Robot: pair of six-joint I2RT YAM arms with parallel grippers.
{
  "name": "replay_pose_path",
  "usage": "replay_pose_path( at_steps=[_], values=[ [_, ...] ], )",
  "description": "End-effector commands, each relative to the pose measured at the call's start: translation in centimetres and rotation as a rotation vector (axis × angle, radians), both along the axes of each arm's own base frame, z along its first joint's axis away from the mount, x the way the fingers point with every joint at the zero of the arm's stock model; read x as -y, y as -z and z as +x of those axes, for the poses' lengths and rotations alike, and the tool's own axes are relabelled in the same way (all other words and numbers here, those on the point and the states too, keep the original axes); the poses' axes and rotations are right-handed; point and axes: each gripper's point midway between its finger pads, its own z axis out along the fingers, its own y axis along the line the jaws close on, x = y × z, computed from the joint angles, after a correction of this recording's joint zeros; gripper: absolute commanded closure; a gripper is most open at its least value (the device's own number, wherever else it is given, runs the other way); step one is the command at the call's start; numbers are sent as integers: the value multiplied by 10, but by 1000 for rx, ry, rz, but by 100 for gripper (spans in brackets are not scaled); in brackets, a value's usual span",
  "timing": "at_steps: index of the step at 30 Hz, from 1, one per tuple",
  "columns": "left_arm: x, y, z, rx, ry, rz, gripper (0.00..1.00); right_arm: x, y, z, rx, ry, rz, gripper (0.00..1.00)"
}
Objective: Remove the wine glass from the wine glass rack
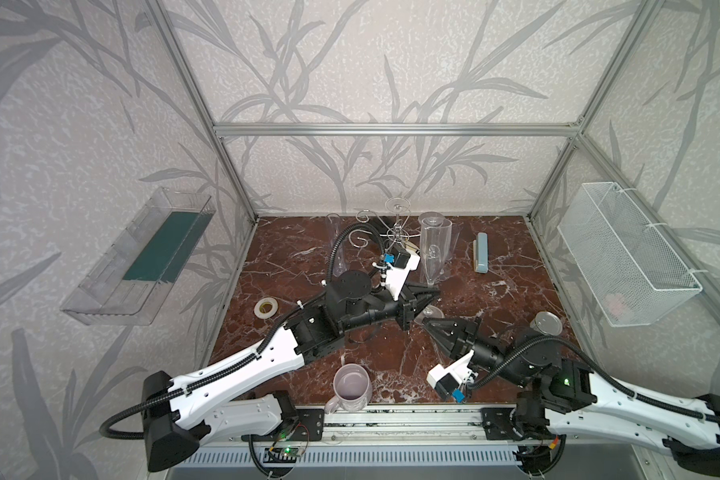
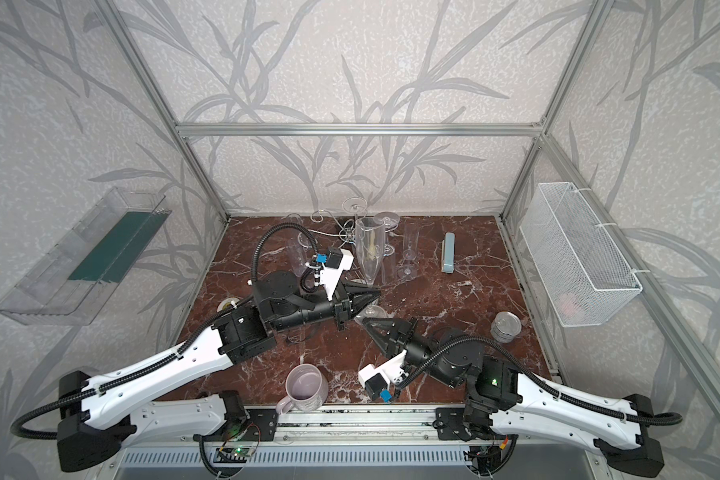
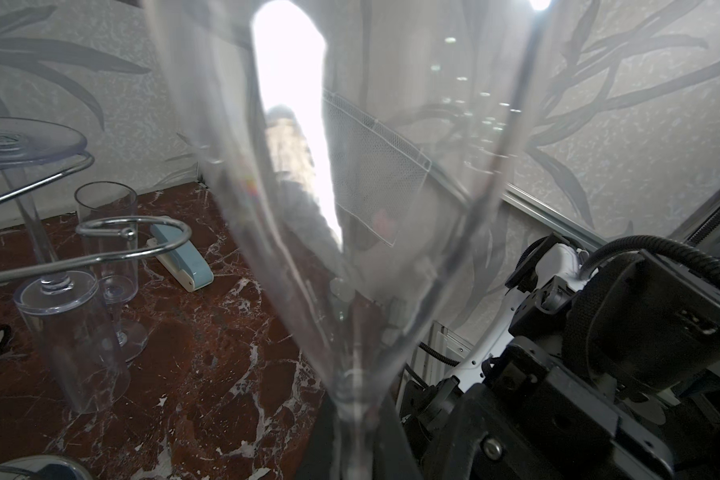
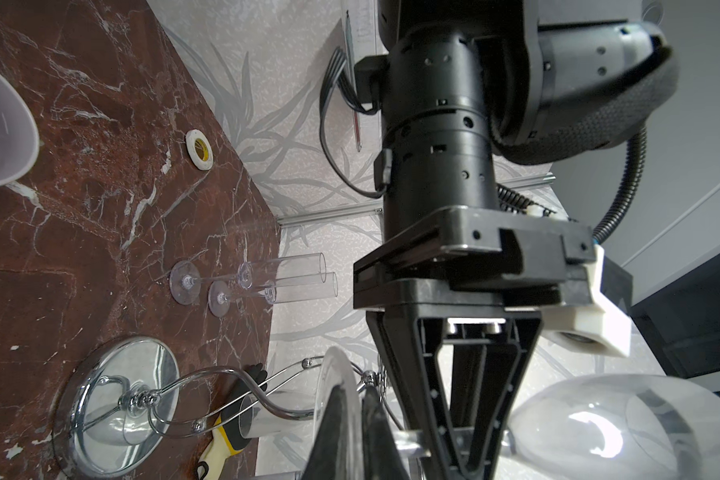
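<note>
The left pincer (image 1: 434,294) is clamped on the stem of the wine glass (image 1: 434,249), upright high above mid-desk before the wine glass rack (image 1: 398,237) near the back edge, while the closed right pincer (image 1: 426,321) nips its foot.

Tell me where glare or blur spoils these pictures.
Left wrist view: the wine glass is so close that it blurs and warps what lies behind; a white glare patch burns out within its bowl. Right wrist view: the chrome base of the wine glass rack gives mirror reflections, and the glass's bowl looks soft. Both top views: even light, sharp.
</note>
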Motion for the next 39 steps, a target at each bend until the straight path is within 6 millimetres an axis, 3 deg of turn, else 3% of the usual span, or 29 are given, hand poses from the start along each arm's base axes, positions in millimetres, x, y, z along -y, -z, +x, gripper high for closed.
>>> replay_pose_path(
  at_steps=[1, 3, 5, 8, 12, 13, 14, 19, 23, 25, 31, 39],
  values=[
    [1, -16, -4, 25, 17, -57, 100, 1, -12, -4, 17, -13, 29, 94],
    [-2, -20, -3, 34, -2, -65, 100, -1, -10, -9, 15, -45, 23, 65],
    [-7, -23, 1, 50, -39, -74, 100, -1, -7, -12, 14, -60, 5, 48],
    [-21, -27, 9, 80, -119, -91, 100, 1, -7, -16, -10, -79, 4, 34],
    [-42, -35, 15, 151, -216, -85, 100, 6, -21, -28, -72, -141, 74, 21],
    [-47, -37, 16, 170, -237, -77, 100, 7, -25, -32, -90, -159, 97, 15],
    [-53, -37, 18, 192, -262, -63, 100, 8, -33, -36, -109, -183, 130, 3],
    [-77, -40, 23, 301, -364, 4, 100, 21, -89, -36, -260, -204, 414, 1],
    [-88, -42, 20, 382, -381, 61, 100, 57, -146, 7, -595, -27, 872, 1],
    [-91, -42, 19, 411, -382, 97, 100, 68, -158, 20, -677, 42, 974, 0],
    [-91, -38, 19, 475, -373, 172, 100, 53, -184, 20, -819, -26, 1041, 1],
    [-84, -35, 16, 528, -339, 228, 100, 19, -197, 14, -974, -126, 977, 0]
  ],
)
